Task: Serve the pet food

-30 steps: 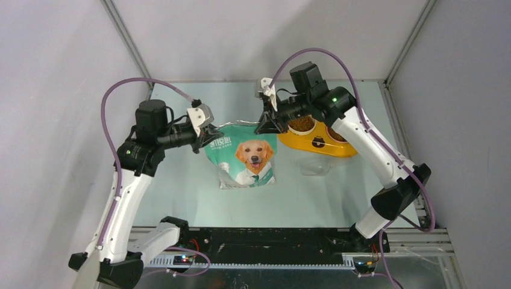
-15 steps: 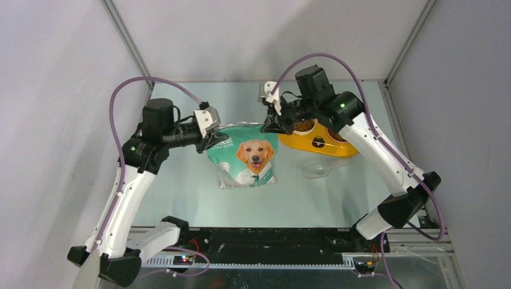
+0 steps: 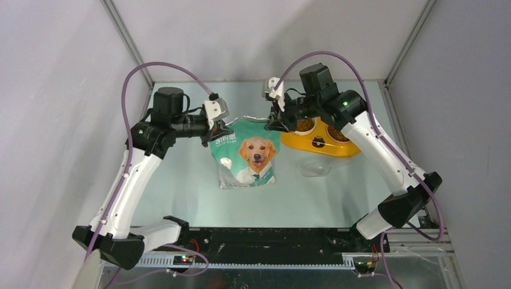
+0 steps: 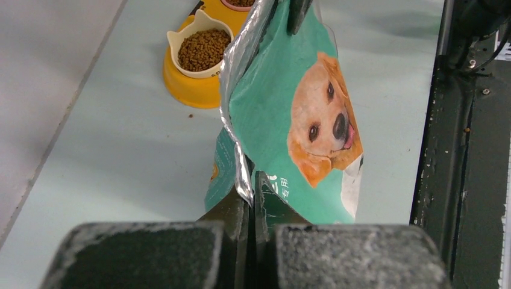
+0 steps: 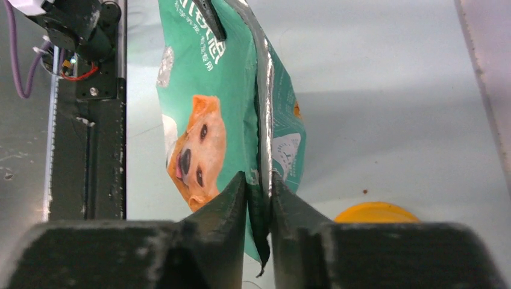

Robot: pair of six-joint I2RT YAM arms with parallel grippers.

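Nothing could pass between the jaws of the left gripper (image 4: 250, 188) or of the right gripper (image 5: 259, 180): each pair was pinched on a top corner of the bag (image 3: 247, 155), which spanned the gap from one pair to the other like a wall. Just past the right jaws, on their outer side, the yellow feeder (image 3: 318, 144) with kibble (image 4: 203, 49) in its bowls stood in the way, and the clear scoop (image 3: 316, 169) lay nearer the arm bases. Outward of the left jaws, open table (image 3: 181, 180) gave room.
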